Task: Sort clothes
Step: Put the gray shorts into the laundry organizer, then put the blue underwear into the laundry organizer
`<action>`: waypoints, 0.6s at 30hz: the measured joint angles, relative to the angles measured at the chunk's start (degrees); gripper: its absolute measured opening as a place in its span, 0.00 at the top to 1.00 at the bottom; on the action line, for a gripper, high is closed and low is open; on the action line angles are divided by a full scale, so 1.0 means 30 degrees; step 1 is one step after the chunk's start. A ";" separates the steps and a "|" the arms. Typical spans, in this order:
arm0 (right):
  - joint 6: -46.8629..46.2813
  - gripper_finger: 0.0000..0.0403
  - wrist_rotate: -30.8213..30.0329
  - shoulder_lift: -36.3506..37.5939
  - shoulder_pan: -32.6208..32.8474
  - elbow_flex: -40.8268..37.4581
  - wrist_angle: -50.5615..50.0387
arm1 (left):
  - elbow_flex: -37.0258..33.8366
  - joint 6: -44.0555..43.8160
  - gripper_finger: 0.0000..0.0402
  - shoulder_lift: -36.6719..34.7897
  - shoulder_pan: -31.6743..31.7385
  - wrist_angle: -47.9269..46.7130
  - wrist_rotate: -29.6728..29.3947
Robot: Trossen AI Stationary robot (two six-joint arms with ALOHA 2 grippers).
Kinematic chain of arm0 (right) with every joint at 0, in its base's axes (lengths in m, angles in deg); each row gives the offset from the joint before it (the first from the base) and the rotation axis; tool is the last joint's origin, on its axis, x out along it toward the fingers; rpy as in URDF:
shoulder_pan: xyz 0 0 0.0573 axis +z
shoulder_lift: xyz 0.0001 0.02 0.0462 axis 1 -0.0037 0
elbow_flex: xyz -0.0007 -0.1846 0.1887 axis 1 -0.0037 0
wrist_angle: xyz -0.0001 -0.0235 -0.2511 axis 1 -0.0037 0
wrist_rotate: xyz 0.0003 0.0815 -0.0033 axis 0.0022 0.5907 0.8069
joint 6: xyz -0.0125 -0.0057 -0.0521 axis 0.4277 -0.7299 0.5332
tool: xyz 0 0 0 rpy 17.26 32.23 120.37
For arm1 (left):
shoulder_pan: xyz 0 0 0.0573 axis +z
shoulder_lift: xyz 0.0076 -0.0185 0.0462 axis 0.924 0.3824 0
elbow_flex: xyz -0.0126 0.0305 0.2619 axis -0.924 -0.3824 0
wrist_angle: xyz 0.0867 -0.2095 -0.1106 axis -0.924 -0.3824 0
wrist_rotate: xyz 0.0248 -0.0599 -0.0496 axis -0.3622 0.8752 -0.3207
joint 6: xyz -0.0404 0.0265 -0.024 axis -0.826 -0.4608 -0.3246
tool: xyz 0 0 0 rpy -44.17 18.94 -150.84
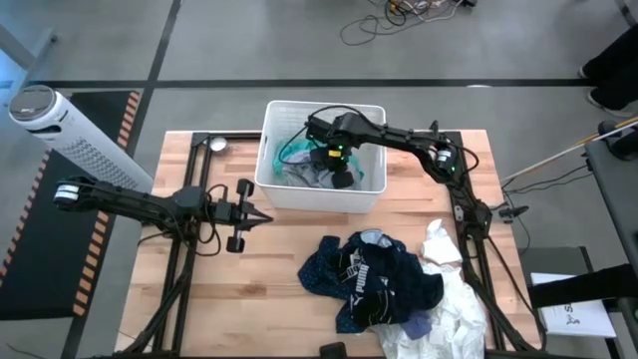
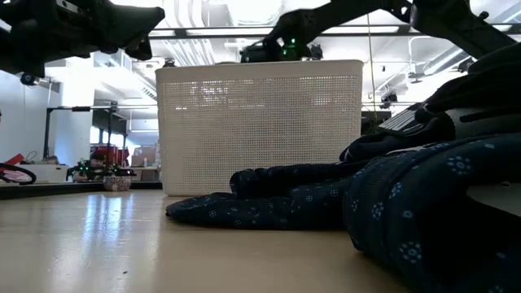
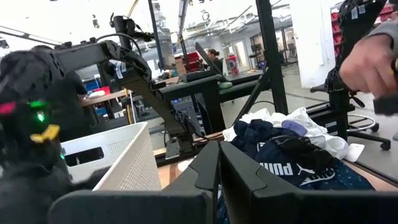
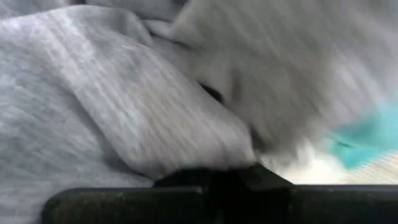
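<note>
A white slatted basket (image 1: 324, 189) stands at the table's far middle, with a grey garment (image 1: 311, 176) and a teal garment (image 1: 291, 155) inside. My right gripper (image 1: 339, 176) reaches down into the basket and is shut in the grey garment (image 4: 124, 106). My left gripper (image 1: 261, 217) is shut and empty above the table, left of the basket. A pile lies at the near right: a navy garment with white print (image 1: 361, 271), a dark blue patterned one (image 1: 324, 271), white pieces (image 1: 449, 299) and a purple bit (image 1: 419, 324). My right gripper comes from above into the basket and is shut on a fold of the grey garment (image 4: 205, 146). The cloth covers the fingertips (image 4: 249, 177), so how many layers it holds is hidden. The garment lies in the basket beside the teal garment (image 4: 367, 140).
A white perforated cylinder (image 1: 80, 140) lies off the table's far left corner. A small round thing (image 1: 216, 146) sits at the far edge, left of the basket. A person's hand (image 3: 373, 62) shows in the room beyond the pile. Bare wood lies at the near left (image 1: 229, 309).
</note>
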 joint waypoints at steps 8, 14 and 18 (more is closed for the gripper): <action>-0.0298 1.00 -0.0814 0.1830 0.0080 0.2130 -0.0270 | 0.0000 0.0000 1.00 -0.0007 -0.0002 0.0015 0.0000; -0.1178 1.00 -0.0861 0.4230 0.0262 0.3421 -0.0609 | 0.0000 0.0007 1.00 -0.0007 -0.0004 0.0000 0.0000; -0.2256 1.00 -0.0735 0.6379 0.0509 0.3409 -0.0627 | -0.0006 0.0007 1.00 -0.0007 -0.0004 0.0000 0.0000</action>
